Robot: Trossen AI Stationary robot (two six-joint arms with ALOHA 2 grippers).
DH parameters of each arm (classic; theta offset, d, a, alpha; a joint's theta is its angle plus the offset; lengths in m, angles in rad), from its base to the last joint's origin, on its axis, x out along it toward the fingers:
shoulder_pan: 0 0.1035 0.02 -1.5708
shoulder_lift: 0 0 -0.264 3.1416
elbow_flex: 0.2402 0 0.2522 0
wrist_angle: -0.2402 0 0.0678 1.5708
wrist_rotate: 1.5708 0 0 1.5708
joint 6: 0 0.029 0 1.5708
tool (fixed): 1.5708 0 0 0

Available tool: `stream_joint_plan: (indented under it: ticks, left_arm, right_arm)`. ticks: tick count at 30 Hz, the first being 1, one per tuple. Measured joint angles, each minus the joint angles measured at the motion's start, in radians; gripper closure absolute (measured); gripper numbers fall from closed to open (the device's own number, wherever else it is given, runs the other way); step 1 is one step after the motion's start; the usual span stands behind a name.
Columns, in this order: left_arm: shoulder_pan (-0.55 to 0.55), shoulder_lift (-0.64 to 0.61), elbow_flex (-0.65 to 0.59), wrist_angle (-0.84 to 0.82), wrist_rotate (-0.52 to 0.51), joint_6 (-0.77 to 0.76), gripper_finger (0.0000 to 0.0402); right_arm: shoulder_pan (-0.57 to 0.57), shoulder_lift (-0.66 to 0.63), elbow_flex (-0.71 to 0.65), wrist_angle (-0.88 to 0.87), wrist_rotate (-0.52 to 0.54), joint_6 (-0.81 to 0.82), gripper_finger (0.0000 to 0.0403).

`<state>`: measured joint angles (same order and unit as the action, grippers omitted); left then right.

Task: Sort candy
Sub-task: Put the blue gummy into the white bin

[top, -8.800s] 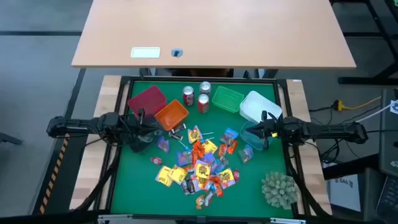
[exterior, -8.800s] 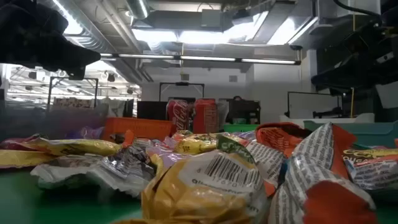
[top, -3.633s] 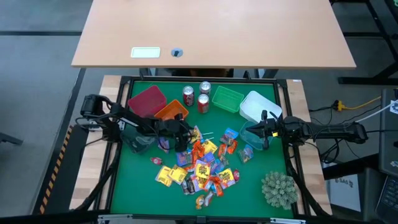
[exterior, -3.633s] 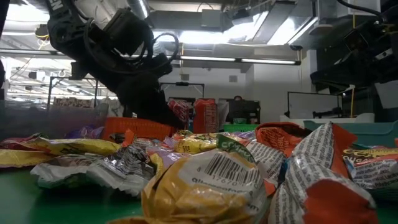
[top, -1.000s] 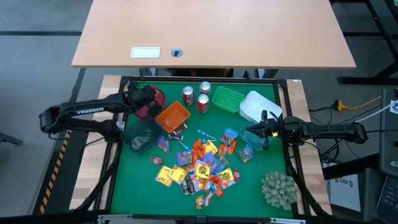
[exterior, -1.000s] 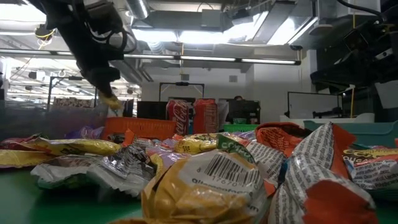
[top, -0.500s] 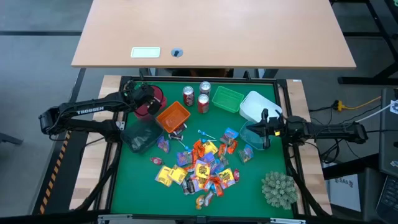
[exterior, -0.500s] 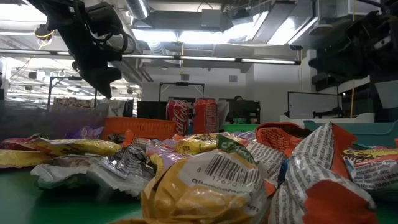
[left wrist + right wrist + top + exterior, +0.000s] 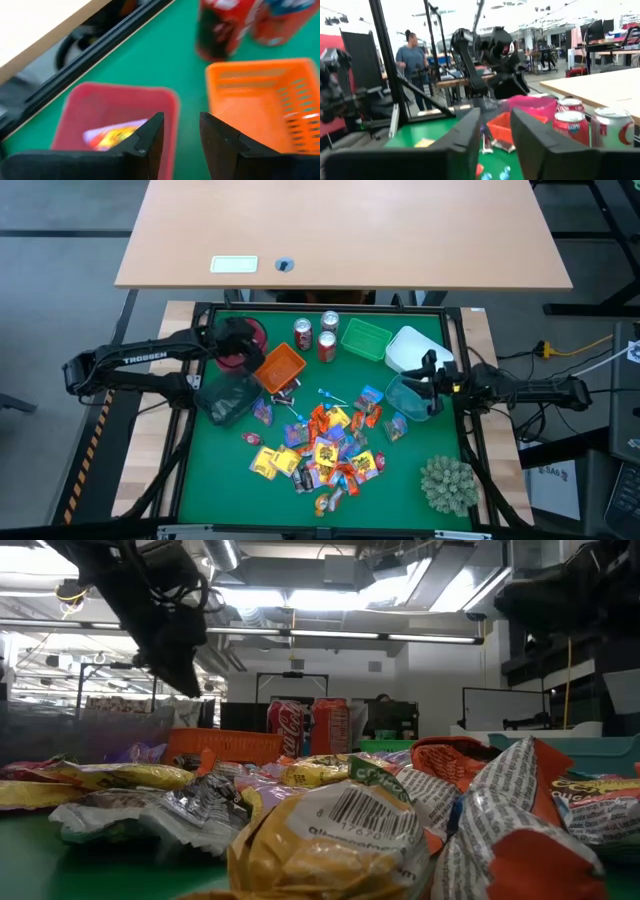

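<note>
- High view shows the left pincer (image 9: pixel 238 340) hanging over the red bin (image 9: pixel 250 330) at the far left of the green bench (image 9: pixel 210 470), with the orange basket (image 9: pixel 277 367) just to its right.
- Through the left wrist view we see its fingers (image 9: pixel 150 137) parted with nothing between them, and one yellow-and-red sweet (image 9: pixel 115 134) lying inside the red bin below, so we judge the drop done.
- We lift this arm straight up before swinging back, so the fingers clear the bin wall and do not nudge the orange basket or the three soda cans (image 9: pixel 315 335) beyond it.
- The candy pile (image 9: pixel 320 445) sits mid-bench, near side of the baskets, with blue-stick lollipops (image 9: pixel 332 395) at its far edge.
- For the next pick we choose a sweet on the pile's left fringe, lying apart from its neighbours, and match its wrapper colour to a bin before closing.
- The right pincer (image 9: pixel 428 392) moves over the clear blue tub (image 9: pixel 405 396) on the right, its fingers (image 9: pixel 465 135) slightly apart and holding nothing.
- We keep it off the white bin (image 9: pixel 412 348) and the spiky plant ball (image 9: pixel 447 483).
</note>
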<state>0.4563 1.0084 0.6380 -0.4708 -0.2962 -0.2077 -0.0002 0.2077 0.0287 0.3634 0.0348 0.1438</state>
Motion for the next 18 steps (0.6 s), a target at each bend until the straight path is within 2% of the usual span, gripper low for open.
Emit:
stream_joint_plan:
  ticks: [6,18]
  left_arm:
    - [-0.061,0.000,0.000,0.097,0.033,0.005,0.0287]
    - [-0.186,0.000,0.000,0.185,0.033,0.007,0.0287]
  right_arm:
    - [0.000,0.119,0.110,-0.005,-0.051,-0.003,0.0238]
    - [0.000,0.602,0.409,-0.268,-0.026,-0.025,0.0233]
